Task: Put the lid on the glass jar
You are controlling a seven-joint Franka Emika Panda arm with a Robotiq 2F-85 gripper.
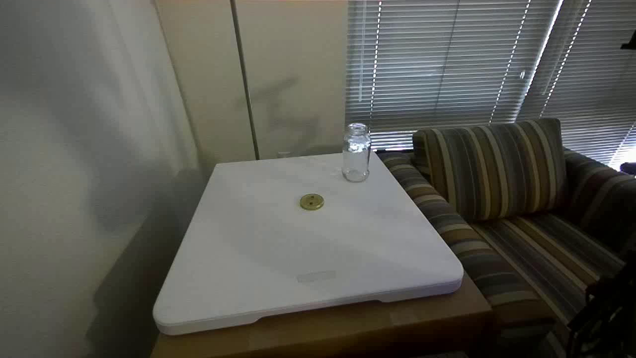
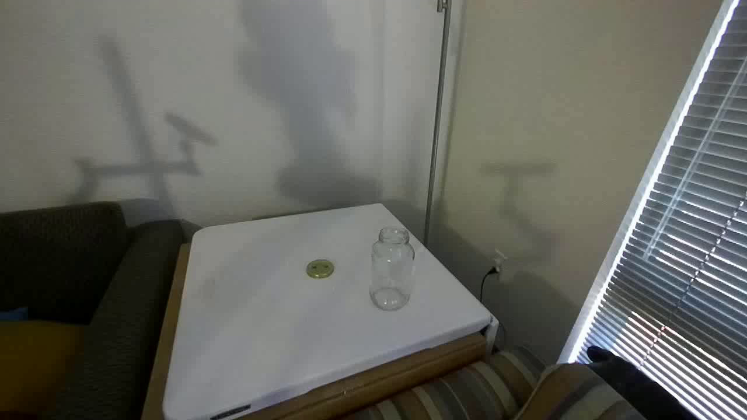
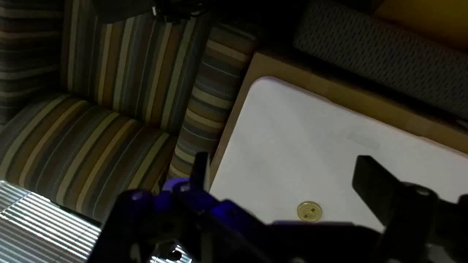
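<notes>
The jaws stand wide apart, the lid (image 1: 312,202) lying near the glass jar (image 1: 356,155)

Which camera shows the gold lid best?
The wrist view. There the gold lid looks largest and roundest, with its two dark marks facing the camera. Both exterior views also show it, lying flat on the white tabletop, but smaller and at a shallower angle, so it looks squashed.

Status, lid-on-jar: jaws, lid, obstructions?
Jaws open, empty. Lid flat on white tabletop, apart from upright, uncapped glass jar. No obstruction seen between them.
</notes>
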